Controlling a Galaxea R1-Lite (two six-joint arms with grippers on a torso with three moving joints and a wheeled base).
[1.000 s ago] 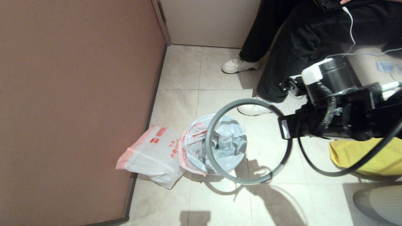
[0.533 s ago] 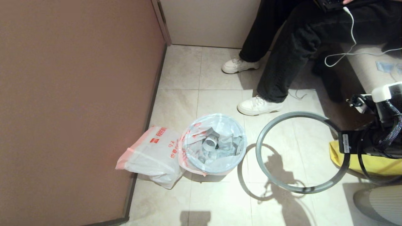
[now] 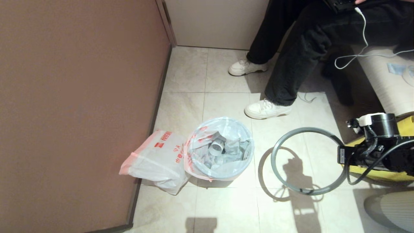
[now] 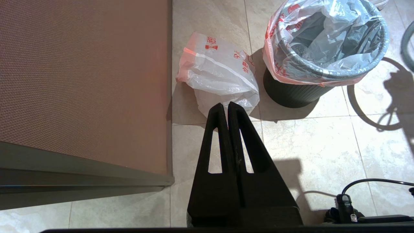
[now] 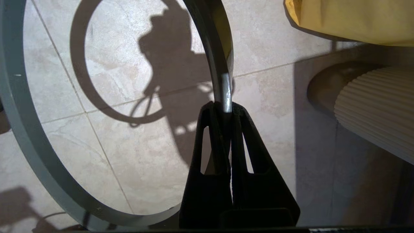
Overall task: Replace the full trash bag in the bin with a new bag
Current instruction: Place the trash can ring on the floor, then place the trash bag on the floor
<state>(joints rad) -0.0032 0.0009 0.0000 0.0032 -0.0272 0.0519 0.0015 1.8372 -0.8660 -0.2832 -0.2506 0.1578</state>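
Note:
The black bin point(image 4: 291, 94) stands on the tiled floor, lined with the full trash bag point(image 3: 223, 152); bottle shapes show inside it and its pink rim band folds over the edge. The crumpled new bag point(image 3: 158, 158) lies on the floor between bin and brown wall. My right gripper point(image 5: 223, 108) is shut on the grey hoop point(image 3: 273, 161), held low over the tiles to the right of the bin. The hoop point(image 5: 213, 42) runs out from between the fingertips. My left gripper point(image 4: 227, 106) is shut and empty, hanging near the new bag point(image 4: 220, 71).
A seated person's legs and white shoes point(image 3: 266, 110) are just behind the bin. A yellow bag point(image 3: 388, 174) lies under my right arm. The brown wall point(image 3: 81, 97) closes the left side. A ribbed beige object point(image 5: 378, 106) stands at the near right.
My right gripper has carried the grey hoop off the bin, rightward and down toward the floor beside the yellow bag. The bag's mouth now shows uncovered.

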